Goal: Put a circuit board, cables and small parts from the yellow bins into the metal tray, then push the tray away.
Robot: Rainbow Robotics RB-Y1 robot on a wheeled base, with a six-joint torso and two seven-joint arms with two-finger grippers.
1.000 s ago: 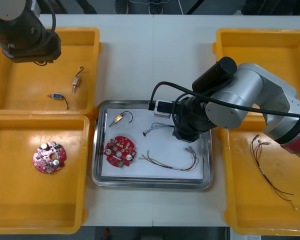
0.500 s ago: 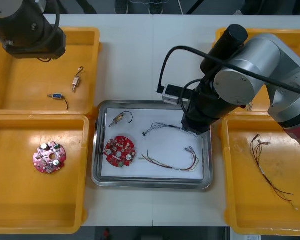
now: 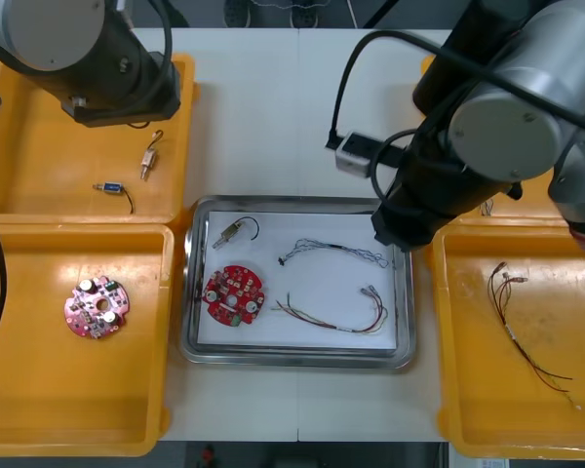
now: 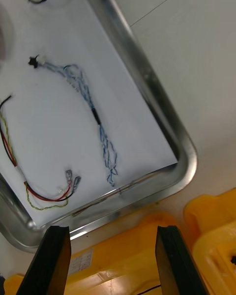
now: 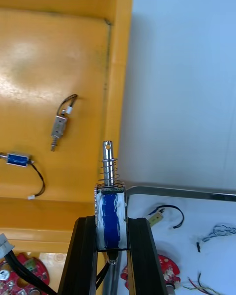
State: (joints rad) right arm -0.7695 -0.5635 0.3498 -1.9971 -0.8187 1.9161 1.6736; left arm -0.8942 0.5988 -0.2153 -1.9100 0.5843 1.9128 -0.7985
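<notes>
My left gripper (image 5: 112, 236) is shut on a small metal part (image 5: 109, 204) with a blue wrap and a spring pin, held above the gap between the far left yellow bin (image 5: 49, 93) and the metal tray (image 5: 182, 192). The left arm (image 3: 88, 49) hangs over that bin. My right gripper (image 4: 113, 233) stands open with nothing between its fingers, above the tray's right corner (image 4: 184, 152). The tray (image 3: 197, 346) holds a red circuit board (image 3: 234, 295), a small metal part (image 3: 229, 232), a blue and white cable (image 3: 331, 251) and a red and yellow cable (image 3: 336, 314).
The far left bin (image 3: 39, 175) holds two small metal parts (image 3: 151, 154) (image 3: 112, 188). Another red circuit board (image 3: 97, 306) lies in the near left bin (image 3: 39, 409). Thin cables (image 3: 526, 327) lie in the near right bin (image 3: 487, 409). The right arm (image 3: 487, 127) covers the far right bin.
The right gripper has let go of the blue and white cable and risen off the tray. The left arm has risen and shifted right, toward the tray.
</notes>
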